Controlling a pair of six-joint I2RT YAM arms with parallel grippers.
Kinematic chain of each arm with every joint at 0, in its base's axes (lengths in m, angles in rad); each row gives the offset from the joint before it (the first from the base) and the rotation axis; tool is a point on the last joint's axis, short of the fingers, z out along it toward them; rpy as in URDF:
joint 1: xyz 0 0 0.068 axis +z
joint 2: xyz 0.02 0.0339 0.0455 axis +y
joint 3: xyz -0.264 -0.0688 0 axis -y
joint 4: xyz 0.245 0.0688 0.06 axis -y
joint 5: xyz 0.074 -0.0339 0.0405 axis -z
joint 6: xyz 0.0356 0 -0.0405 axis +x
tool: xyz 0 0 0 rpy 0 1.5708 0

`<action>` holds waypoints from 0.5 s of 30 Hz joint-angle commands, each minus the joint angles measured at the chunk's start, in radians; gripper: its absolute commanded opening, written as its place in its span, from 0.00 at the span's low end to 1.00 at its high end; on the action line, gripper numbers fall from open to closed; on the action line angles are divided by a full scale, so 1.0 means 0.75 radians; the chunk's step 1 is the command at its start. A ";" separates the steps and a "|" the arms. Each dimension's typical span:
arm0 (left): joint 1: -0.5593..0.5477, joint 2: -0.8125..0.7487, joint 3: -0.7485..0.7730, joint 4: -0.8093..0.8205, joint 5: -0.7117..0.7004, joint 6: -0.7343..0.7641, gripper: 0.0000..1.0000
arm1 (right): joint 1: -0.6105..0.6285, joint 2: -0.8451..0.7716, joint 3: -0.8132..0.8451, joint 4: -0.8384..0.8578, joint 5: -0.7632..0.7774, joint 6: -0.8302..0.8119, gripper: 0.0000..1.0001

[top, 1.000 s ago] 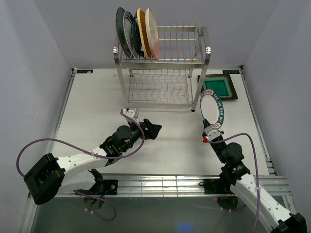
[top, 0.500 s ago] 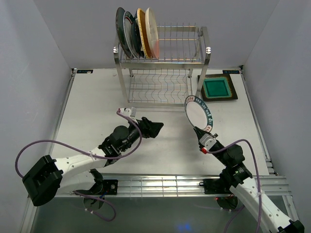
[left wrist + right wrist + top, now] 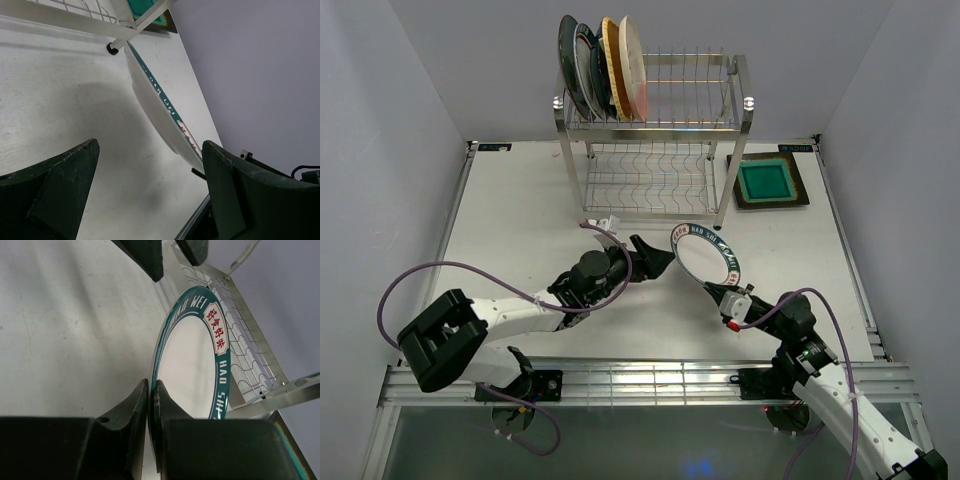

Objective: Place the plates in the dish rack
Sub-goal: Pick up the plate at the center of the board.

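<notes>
My right gripper [image 3: 724, 293] is shut on the near edge of a white plate with a teal lettered rim [image 3: 705, 254], holding it tilted above the table; the right wrist view shows the jaws [image 3: 151, 390] pinching its rim [image 3: 192, 375]. My left gripper [image 3: 655, 258] is open, its fingertips just left of that plate. In the left wrist view the plate's edge [image 3: 157, 102] hangs ahead of the open gripper [image 3: 150, 165], untouched. The dish rack [image 3: 655, 125] stands at the back with several plates [image 3: 602, 68] on edge at the left of its top tier. A green square brown-rimmed plate [image 3: 767, 182] lies right of the rack.
The rack's lower tier [image 3: 650, 180] holds nothing. A rack foot [image 3: 112, 48] stands just beyond the held plate. Purple cables loop from both arms. A metal rail [image 3: 650, 380] runs along the near table edge. Walls close in left, right and behind.
My right arm has carried the plate left and nearer, from beside the green plate to the table's middle, tilting it. My left gripper has moved right, up to the plate's edge.
</notes>
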 commanded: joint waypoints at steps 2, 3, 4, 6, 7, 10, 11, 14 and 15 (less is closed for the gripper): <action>-0.028 0.028 0.071 0.031 -0.068 -0.130 0.94 | -0.004 0.016 0.055 0.056 -0.105 -0.072 0.08; -0.036 0.035 0.075 0.031 -0.077 -0.141 0.94 | -0.004 0.024 0.061 0.042 -0.113 -0.080 0.08; -0.038 0.041 0.085 0.031 -0.081 -0.151 0.94 | -0.002 0.029 0.067 0.038 -0.120 -0.082 0.08; -0.050 0.063 0.094 0.029 -0.097 -0.173 0.94 | -0.004 0.033 0.072 0.031 -0.128 -0.082 0.08; -0.053 0.071 0.102 0.029 -0.103 -0.188 0.94 | -0.002 0.031 0.068 0.031 -0.134 -0.086 0.08; -0.061 0.104 0.114 0.001 -0.167 -0.286 0.94 | -0.002 0.020 0.063 0.025 -0.148 -0.097 0.08; -0.063 0.114 0.118 -0.015 -0.173 -0.300 0.94 | -0.004 0.016 0.063 0.023 -0.146 -0.095 0.08; -0.067 0.135 0.151 -0.083 -0.197 -0.355 0.94 | -0.004 0.012 0.061 0.021 -0.146 -0.101 0.08; -0.067 0.141 0.157 -0.099 -0.208 -0.376 0.94 | -0.004 0.012 0.061 0.023 -0.146 -0.103 0.08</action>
